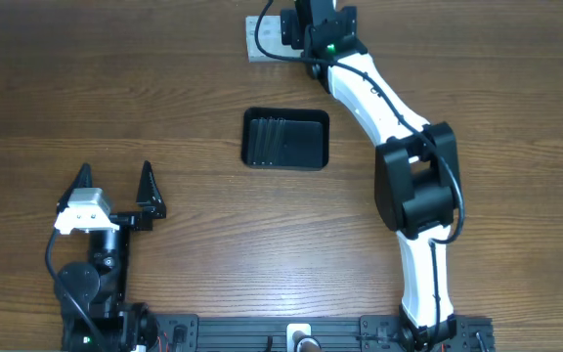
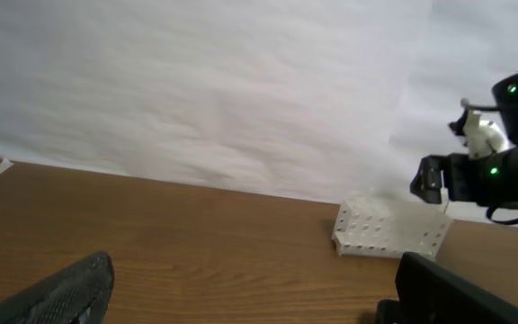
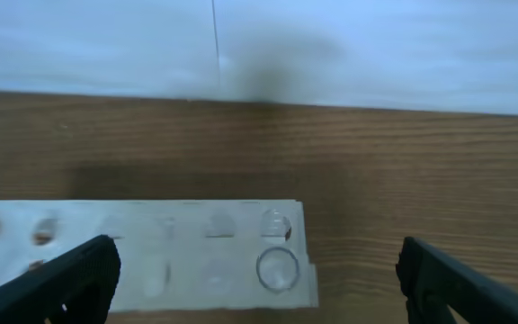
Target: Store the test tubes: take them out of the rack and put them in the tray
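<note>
A white rack [image 1: 260, 39] is seen at the far edge of the wooden table [image 1: 164, 98], a little short of the pale wall. A black tray [image 1: 252, 156] is set near the middle of the table, well apart from the rack and closer to the arm bases. Several clear test tubes [image 1: 273, 138] are laid side by side in the tray's left part, though their number cannot be told.

In the right wrist view, the round rim of one tube [image 3: 277, 268] is seen upright in a hole near the rack's end; the holes beside it are too blurred to be judged.

The right gripper [image 3: 257, 261] is held above that end of the rack, at the top of the overhead picture. Its fingers are spread wide and nothing is gripped between them; the end of the rack and the tube's rim are framed between the two fingers.

The left gripper [image 1: 115, 186] is kept close to its own base at the near left of the table, well apart from both tray and rack. Its fingers are likewise spread wide apart, and nothing is held.
</note>
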Controlling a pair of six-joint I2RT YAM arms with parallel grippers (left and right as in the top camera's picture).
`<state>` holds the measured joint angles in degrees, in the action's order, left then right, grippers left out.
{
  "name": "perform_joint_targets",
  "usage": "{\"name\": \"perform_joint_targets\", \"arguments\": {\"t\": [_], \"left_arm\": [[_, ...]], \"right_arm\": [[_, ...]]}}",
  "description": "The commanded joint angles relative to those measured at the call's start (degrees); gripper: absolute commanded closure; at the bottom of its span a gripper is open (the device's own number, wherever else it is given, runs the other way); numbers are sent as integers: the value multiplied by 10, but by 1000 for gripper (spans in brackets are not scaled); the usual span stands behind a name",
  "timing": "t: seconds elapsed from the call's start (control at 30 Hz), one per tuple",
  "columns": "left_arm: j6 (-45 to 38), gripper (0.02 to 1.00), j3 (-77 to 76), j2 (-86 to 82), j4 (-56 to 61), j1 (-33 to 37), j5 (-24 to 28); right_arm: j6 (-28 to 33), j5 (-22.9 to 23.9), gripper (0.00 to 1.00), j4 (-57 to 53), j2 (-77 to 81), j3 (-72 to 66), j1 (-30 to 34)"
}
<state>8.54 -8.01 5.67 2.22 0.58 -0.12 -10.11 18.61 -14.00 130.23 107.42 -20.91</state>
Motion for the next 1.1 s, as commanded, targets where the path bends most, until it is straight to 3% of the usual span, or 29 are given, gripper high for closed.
{"name": "perform_joint_targets", "arguments": {"t": [0.03, 0.2, 0.6, 1.1], "left_arm": [[-8, 20, 5, -4, 2, 3, 8], [-8, 20, 5, -4, 2, 3, 8], [-8, 20, 5, -4, 2, 3, 8], [-8, 20, 5, -4, 2, 3, 8]], "right_arm": [[6, -3, 31, 16, 14, 1, 10], [5, -3, 75, 24, 30, 1, 17], [5, -3, 463, 29, 36, 1, 17], [5, -3, 726, 44, 36, 1, 10]]}}
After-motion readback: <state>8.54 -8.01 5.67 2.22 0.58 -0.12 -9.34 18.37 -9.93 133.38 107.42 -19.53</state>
